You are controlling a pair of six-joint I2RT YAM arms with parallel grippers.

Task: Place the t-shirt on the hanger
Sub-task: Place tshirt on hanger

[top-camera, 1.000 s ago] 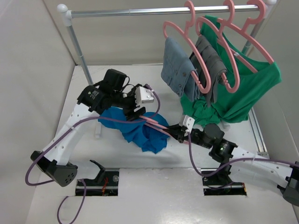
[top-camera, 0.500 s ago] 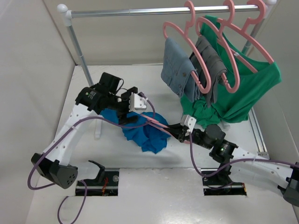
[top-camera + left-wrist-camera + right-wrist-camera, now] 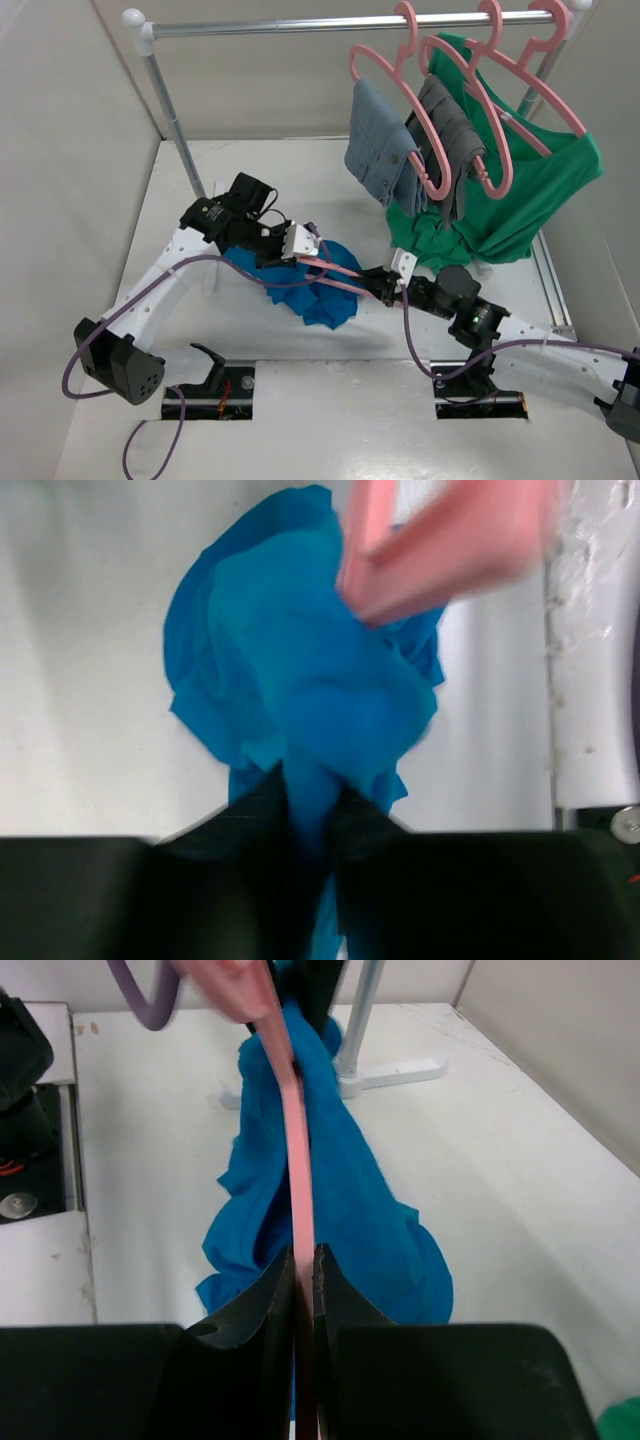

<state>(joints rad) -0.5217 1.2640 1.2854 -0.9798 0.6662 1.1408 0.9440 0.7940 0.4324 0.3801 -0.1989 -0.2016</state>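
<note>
Left gripper (image 3: 308, 785) pinches a fold of the blue t-shirt (image 3: 322, 292) between nearly closed jaws, the cloth squeezed into the narrow gap. The right gripper (image 3: 303, 1265) is clamped tight on one thin arm of the pink hanger (image 3: 296, 1150). The t-shirt lies crumpled in a heap on the white tabletop (image 3: 330, 405), between the two arms and near the foot of the clothes rail (image 3: 300, 22). From the right gripper the hanger runs leftward over the top of the bunched cloth toward the left gripper. Its far end is a blur in both wrist views, so it cannot be told whether any of it sits inside the shirt. Behind, three other hangers (image 3: 503, 172) on the rail carry a denim-blue garment (image 3: 380, 145), a grey garment (image 3: 455, 135) and a green shirt (image 3: 540, 190). The green shirt's hem droops toward the tabletop just beyond the right gripper.
</note>
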